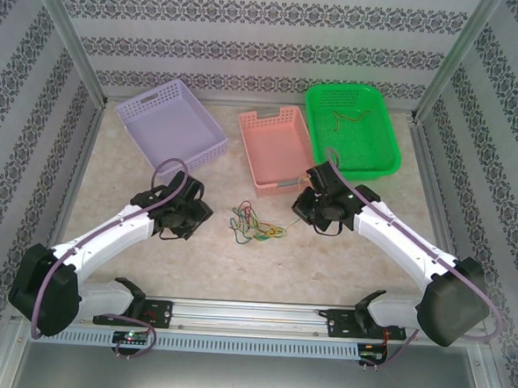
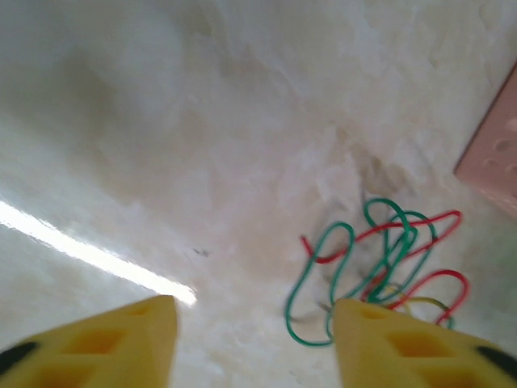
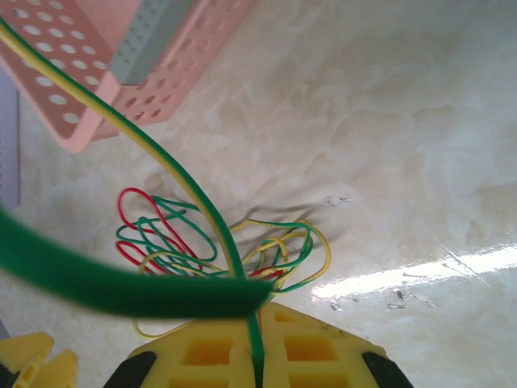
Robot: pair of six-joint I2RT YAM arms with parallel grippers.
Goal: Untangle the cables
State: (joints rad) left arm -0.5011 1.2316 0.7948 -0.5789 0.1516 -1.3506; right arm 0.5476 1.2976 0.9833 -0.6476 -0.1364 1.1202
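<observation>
The cables (image 1: 255, 224) lie as a small tangle of green, red and yellow wires on the table between my two grippers. My left gripper (image 1: 187, 212) is just left of the tangle. In the left wrist view the left gripper (image 2: 254, 323) is open with bare table between its yellow fingers (image 2: 121, 339), and a green loop of the cables (image 2: 388, 250) lies against the right finger. My right gripper (image 3: 258, 311) is shut on a green-and-yellow cable (image 3: 182, 174) that rises out of the tangle (image 3: 161, 242). A blurred green strand crosses close to that camera.
Three baskets stand at the back: a lilac one (image 1: 171, 123) on the left, a pink one (image 1: 275, 151) in the middle, and a green one (image 1: 351, 129) on the right with a thin wire in it. The pink basket's corner (image 3: 121, 73) is close behind the tangle.
</observation>
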